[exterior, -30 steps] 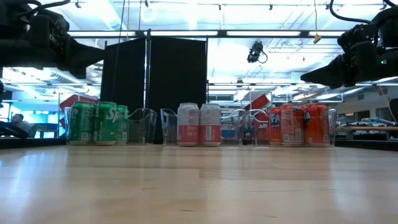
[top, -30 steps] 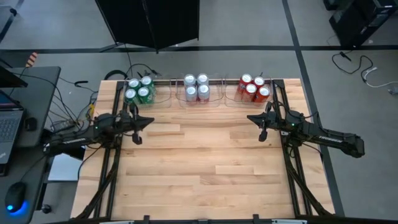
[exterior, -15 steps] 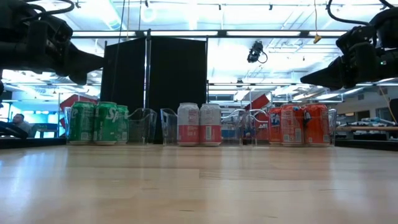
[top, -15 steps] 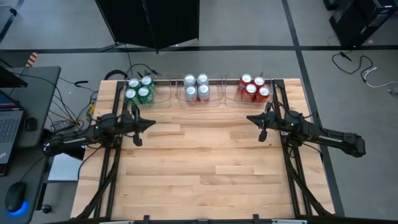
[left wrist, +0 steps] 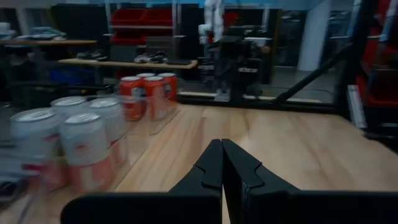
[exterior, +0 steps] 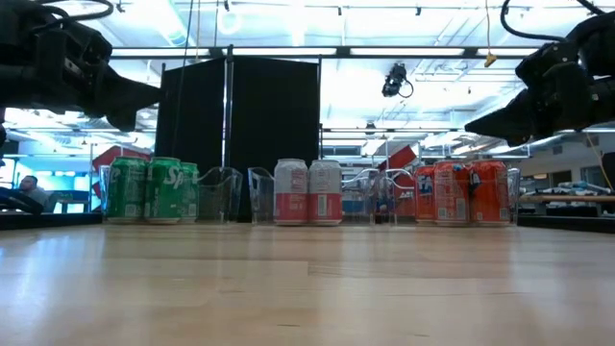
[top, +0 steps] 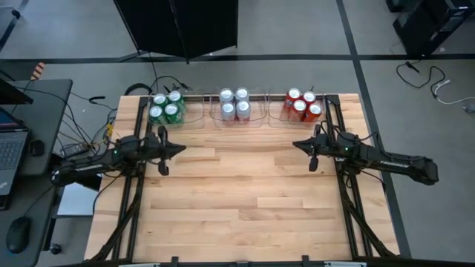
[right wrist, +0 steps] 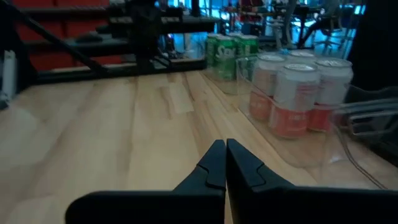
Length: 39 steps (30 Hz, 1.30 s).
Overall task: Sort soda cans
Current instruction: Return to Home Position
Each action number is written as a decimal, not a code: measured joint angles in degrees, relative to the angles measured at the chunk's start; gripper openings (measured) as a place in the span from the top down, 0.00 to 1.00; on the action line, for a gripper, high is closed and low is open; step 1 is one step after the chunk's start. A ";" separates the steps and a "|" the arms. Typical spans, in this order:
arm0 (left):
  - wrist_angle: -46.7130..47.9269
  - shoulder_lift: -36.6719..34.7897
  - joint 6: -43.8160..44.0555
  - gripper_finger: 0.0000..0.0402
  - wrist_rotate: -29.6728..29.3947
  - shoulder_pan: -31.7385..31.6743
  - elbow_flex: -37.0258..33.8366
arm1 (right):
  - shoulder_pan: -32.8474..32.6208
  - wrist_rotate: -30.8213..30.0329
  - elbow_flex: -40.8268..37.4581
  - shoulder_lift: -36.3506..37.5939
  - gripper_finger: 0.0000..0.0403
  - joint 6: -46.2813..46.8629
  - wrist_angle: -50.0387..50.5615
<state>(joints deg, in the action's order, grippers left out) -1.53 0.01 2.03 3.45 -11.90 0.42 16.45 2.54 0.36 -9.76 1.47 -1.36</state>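
Three clear trays (exterior: pixel 226 187) sit beyond the pincers: four green cans (top: pixel 165 106) nearest the left pincer (top: pixel 179 147), four silver-white cans (top: pixel 234 104) midway, four red cans (top: pixel 302 104) nearest the right pincer (top: pixel 296 144). Both pincers hover clenched and empty over the counter (top: pixel 245 193), tips pointing toward each other.

The wooden table (top: pixel 237 185) carries three clear trays (top: pixel 257 113) along its far edge.

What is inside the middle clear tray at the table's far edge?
Four silver-white cans stand upright inside the tray, two by two. From table level the back pair is hidden behind the front pair.
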 joint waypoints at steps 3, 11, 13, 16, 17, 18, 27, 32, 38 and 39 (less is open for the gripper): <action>0.03 -0.02 0.00 1.00 1.67 0.01 0.13 | -1.14 -0.30 0.00 2.55 1.00 0.84 0.22; 0.55 -0.02 -1.12 1.00 -3.82 -0.11 0.01 | -1.83 -6.26 0.02 9.64 1.00 -4.38 -0.18; 0.82 -0.02 -1.37 1.00 -6.55 -0.10 -0.02 | -1.16 -8.11 0.02 9.36 1.00 -4.84 -0.42; 0.74 0.16 -1.40 1.00 -7.46 -0.13 -0.02 | -0.01 -9.25 0.02 8.92 1.00 -5.66 -0.59; 0.76 0.26 -1.21 1.00 -7.42 -0.13 -0.02 | 0.39 -9.39 0.02 8.92 1.00 -5.72 -0.62; 0.77 0.35 -0.29 1.00 -7.40 -0.11 -0.02 | 0.71 -9.39 0.02 8.92 1.00 -5.63 -0.62; -0.65 0.37 -0.23 0.98 -7.69 -0.11 -0.02 | 0.96 -8.56 0.02 8.92 0.99 -5.56 -0.51; -2.64 0.35 -0.23 0.97 -7.70 -0.11 -0.02 | 0.96 -8.55 0.02 8.92 0.99 -5.56 -0.52; -3.28 0.35 -0.24 0.97 -7.68 -0.11 -0.02 | 0.96 -8.51 0.02 8.92 1.00 -5.56 -0.52; -3.25 0.35 -0.25 0.97 -7.68 -0.11 -0.02 | 0.96 -8.51 0.02 8.92 1.00 -5.56 -0.53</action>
<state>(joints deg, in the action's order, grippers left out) -4.78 0.36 1.78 -4.23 -12.01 0.40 17.41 -5.98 0.38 -0.84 -4.10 -1.88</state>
